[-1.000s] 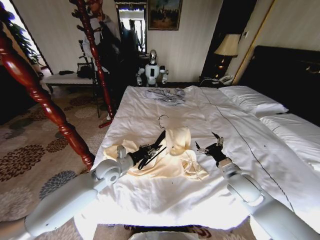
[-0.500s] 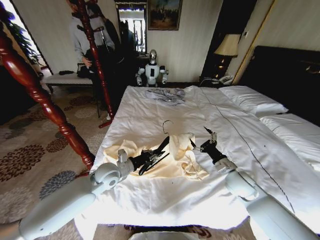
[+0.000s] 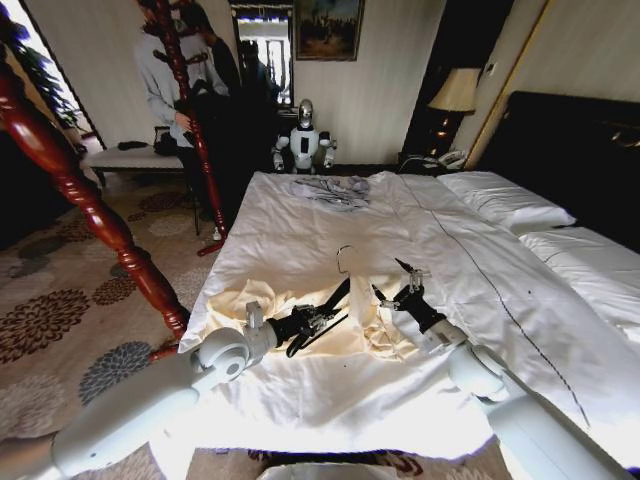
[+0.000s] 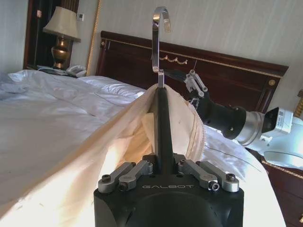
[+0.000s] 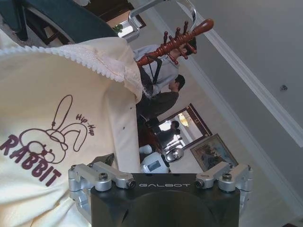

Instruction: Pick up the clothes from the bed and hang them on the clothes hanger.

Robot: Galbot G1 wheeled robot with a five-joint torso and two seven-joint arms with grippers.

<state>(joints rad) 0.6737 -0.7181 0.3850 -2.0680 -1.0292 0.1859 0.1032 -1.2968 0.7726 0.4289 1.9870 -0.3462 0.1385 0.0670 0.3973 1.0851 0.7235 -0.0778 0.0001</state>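
Left gripper point(image 4: 163, 172) pinches the clothes hanger point(image 4: 163, 123) inside the clothes point(image 3: 375, 330); right gripper point(image 3: 395, 282), spread beside the collar, could tug the fabric off

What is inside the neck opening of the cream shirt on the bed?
The black clothes hanger, held by the left hand, sits inside the cream shirt, hook poking out. One of its arms is hidden by fabric.
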